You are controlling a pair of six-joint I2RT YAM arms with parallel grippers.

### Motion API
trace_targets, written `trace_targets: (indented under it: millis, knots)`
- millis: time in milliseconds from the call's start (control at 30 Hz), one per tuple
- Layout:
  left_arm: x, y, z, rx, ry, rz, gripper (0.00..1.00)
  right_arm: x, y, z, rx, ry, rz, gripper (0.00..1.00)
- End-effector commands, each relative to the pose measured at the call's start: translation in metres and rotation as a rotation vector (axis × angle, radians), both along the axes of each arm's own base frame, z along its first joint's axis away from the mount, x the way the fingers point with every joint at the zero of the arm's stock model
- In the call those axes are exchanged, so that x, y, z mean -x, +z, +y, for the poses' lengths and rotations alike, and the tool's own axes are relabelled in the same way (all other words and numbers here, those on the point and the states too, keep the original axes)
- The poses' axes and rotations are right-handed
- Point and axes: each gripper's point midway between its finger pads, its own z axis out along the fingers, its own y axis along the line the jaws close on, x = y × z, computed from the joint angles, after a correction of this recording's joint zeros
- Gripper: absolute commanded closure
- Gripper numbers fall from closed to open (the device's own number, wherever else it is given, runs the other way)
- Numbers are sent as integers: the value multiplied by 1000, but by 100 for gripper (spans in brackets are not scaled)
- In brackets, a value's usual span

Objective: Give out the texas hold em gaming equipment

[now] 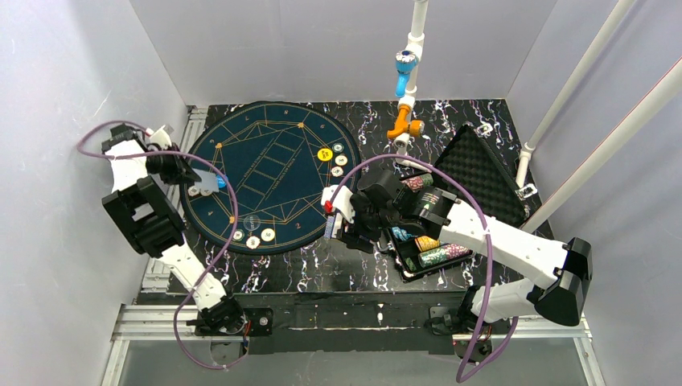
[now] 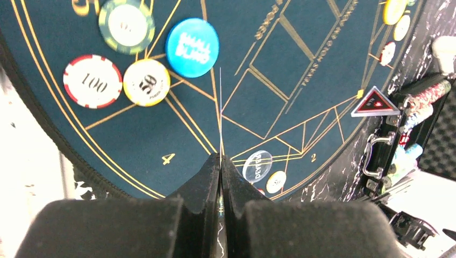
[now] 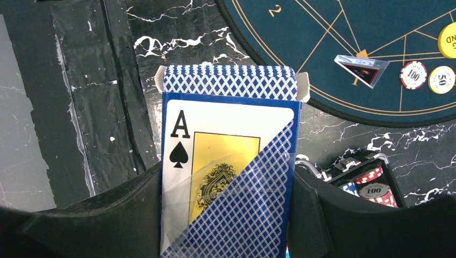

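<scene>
My left gripper [image 2: 221, 161] is shut on a playing card [image 2: 220, 107] seen edge-on as a thin line. It hangs over the left side of the round blue poker mat [image 1: 273, 137]. Below it lie a red-white 100 chip [image 2: 92, 80], a yellow 50 chip [image 2: 147, 81], a blue small-blind disc [image 2: 192, 47] and a green-edged chip [image 2: 126, 25]. A clear dealer disc [image 2: 257, 165] lies near the mat's front edge. My right gripper [image 3: 228, 215] is shut on a blue-patterned card box [image 3: 228, 97] showing an ace of spades. It holds the box off the mat's right edge [image 1: 332, 211].
The open black case [image 1: 482, 173] with rows of chips [image 1: 438, 256] lies right of the mat, under my right arm. A yellow disc [image 1: 325, 153] and white chips [image 1: 341, 161] sit on the mat's far right. A small triangular packet [image 3: 361, 69] lies at the mat's edge. A white pole [image 1: 408, 76] stands behind.
</scene>
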Motion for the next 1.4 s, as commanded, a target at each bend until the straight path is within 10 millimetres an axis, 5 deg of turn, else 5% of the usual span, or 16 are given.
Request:
trace_targets:
  millis: [0, 267, 733, 1133, 1367]
  knots:
    - [-31, 31, -6, -28, -86, -81, 100, -2, 11, 10, -60, 8, -5, 99]
    - [-91, 10, -4, -94, -208, -76, 100, -5, 9, 12, -48, 4, -6, 99]
    - [-127, -46, 42, -330, -179, -26, 99, -8, 2, 16, -33, 5, 4, 99]
    - [-152, -58, 57, -493, -234, -63, 75, -9, 0, 19, -24, 5, 5, 99]
    - [-159, -18, 62, -613, -226, -105, 40, -10, 4, 17, -32, 2, -8, 99]
